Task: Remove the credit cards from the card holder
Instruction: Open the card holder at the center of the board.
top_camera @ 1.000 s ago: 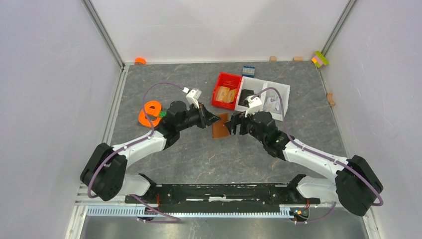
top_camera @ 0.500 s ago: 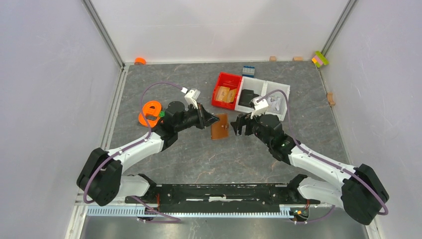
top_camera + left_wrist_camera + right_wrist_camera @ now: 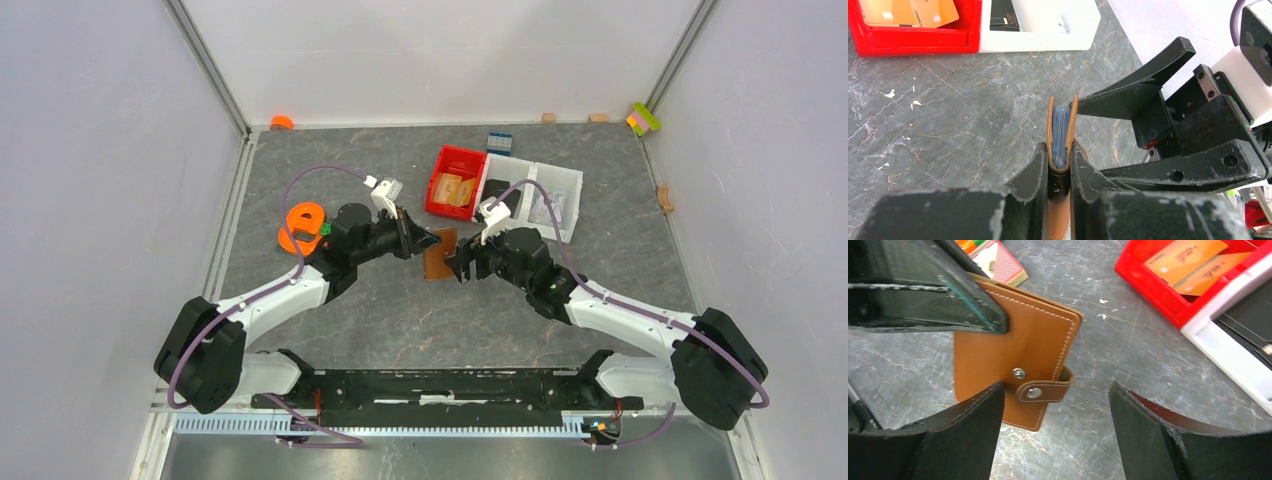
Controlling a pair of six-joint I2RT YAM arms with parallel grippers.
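Observation:
The brown card holder (image 3: 437,260) is held over the table with its broad face up, pinched at its back left corner by my left gripper (image 3: 431,239), which is shut on it. In the left wrist view the holder (image 3: 1050,125) gapes slightly, and pale blue cards (image 3: 1062,132) show inside it between my gripper (image 3: 1059,150). My right gripper (image 3: 461,264) is open right beside the holder's face. In the right wrist view the holder (image 3: 998,347) and its strap tab (image 3: 1045,390) lie between the spread fingers of the gripper (image 3: 1057,392). The tab's snap sits off the stud.
A red bin (image 3: 438,170) behind holds orange-tan cards (image 3: 453,188), which also show in the wrist views (image 3: 908,10) (image 3: 1193,260). A white bin (image 3: 562,185) with a black item (image 3: 1003,15) adjoins it. An orange tape roll (image 3: 300,228) lies left. A red patterned box (image 3: 998,262) lies behind the holder.
My right gripper, open, drew back to the right, then came back left to the holder's face. My left gripper has kept the holder in place.

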